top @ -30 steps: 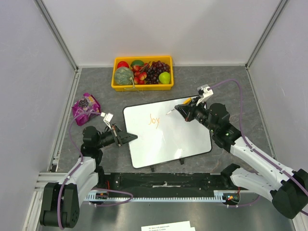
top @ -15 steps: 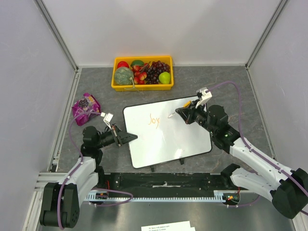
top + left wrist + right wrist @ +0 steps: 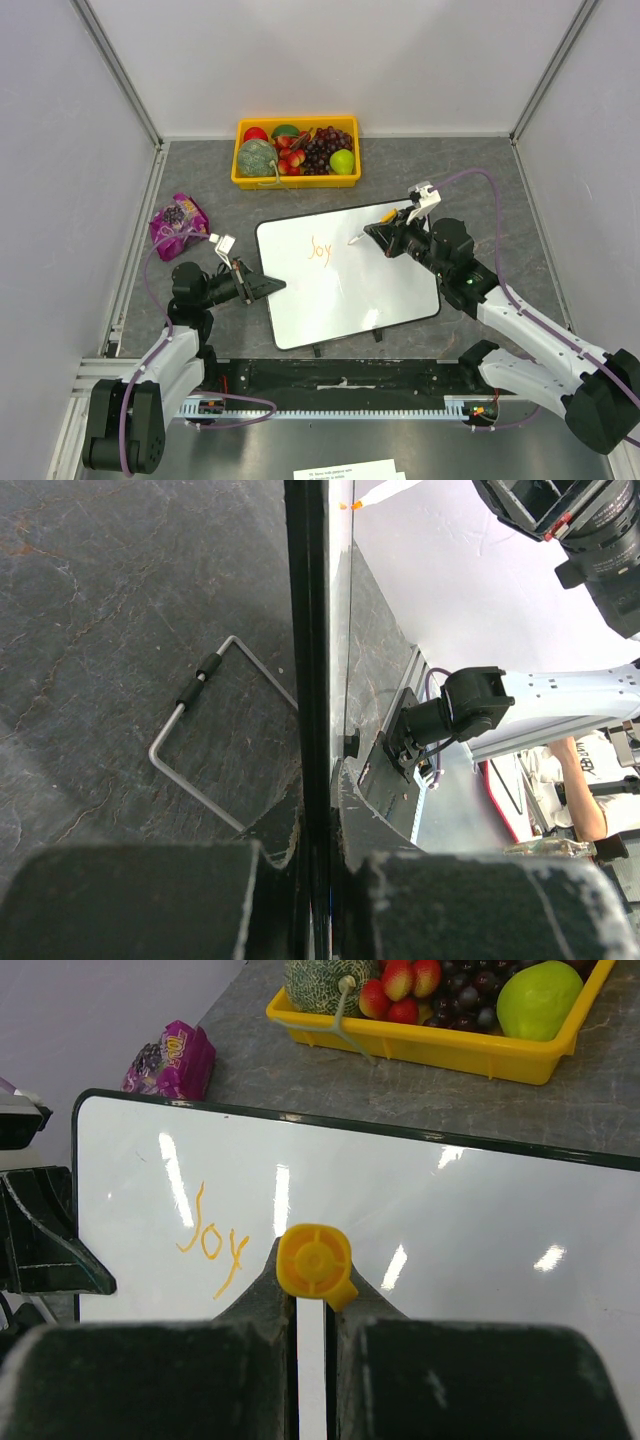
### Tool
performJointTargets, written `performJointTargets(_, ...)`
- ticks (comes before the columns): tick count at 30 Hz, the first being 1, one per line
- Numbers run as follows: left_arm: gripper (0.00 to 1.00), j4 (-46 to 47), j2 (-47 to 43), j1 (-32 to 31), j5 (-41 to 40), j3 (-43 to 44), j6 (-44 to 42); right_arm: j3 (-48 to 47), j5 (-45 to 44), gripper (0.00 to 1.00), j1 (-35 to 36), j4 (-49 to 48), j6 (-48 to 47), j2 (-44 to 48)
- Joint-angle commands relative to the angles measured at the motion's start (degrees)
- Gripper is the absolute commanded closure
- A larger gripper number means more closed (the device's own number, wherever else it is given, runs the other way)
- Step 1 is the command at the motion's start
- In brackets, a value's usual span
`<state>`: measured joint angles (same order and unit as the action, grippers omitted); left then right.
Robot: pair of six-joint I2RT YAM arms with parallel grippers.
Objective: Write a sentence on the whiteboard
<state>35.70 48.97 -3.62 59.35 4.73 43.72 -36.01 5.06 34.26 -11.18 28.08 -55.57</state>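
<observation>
- The right gripper [image 3: 312, 1282] is clamped tight on the orange marker [image 3: 315, 1258], cap end facing the wrist cam.
- The tip sits just right of the sentence [image 3: 212, 1242], which is only "Joy" so far. Can't tell if the tip is actually touching the whiteboard [image 3: 470, 1220] rn.
- The left gripper [image 3: 266, 286] is pinched shut on the board's left edge to steady it.
- The board lies mid-table, near side of the fruit tray [image 3: 296, 181], and a wire stand [image 3: 215, 735] shows under it.
- Risk 1, imo: the marker twists or slides back in the jaws when pressed down, bc it's a round barrel in a thin pinch. Strokes would go faint or skip.
- Risk 2: the board rocks on that stand or creeps out of the left pinch under pen pressure, so you get wobbly letters.
- Risk 3: spacing. There's lots of text left and only about half the board's width past "Joy", so line 1 could run toward the right edge.
- The right arm [image 3: 520, 320] reaches diagonally up-left from its base, elbow bent, wrist tipped down w/ the marker pointing left.
- The left arm [image 3: 185, 340] is folded short and low, w/ the gripper pointing right into the board edge.
</observation>
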Motion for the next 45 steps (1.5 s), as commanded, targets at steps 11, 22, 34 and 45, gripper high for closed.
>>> performJointTargets(11, 0.98, -0.19, -0.19, 0.01, -0.03, -1.13, -6.28, 0.41, -1.81, 1.00, -0.25, -2.71, 0.49, -1.03)
performJointTargets(22, 0.98, -0.19, -0.28, 0.01, -0.03, -1.22, -6.28, 2.70, -1.46, 1.00, -0.33, -1.65, 0.23, 0.11)
performJointTargets(34, 0.98, -0.19, -0.10, 0.01, 0.06, -1.13, -6.28, 5.69, 0.74, 1.00, -0.25, -0.95, 0.66, 2.39)
performJointTargets(45, 0.98, -0.02, -0.02, -0.07, -0.11, -1.13, -6.28, 0.69, 1.36, 1.00, -0.33, -0.95, 2.24, 3.45)
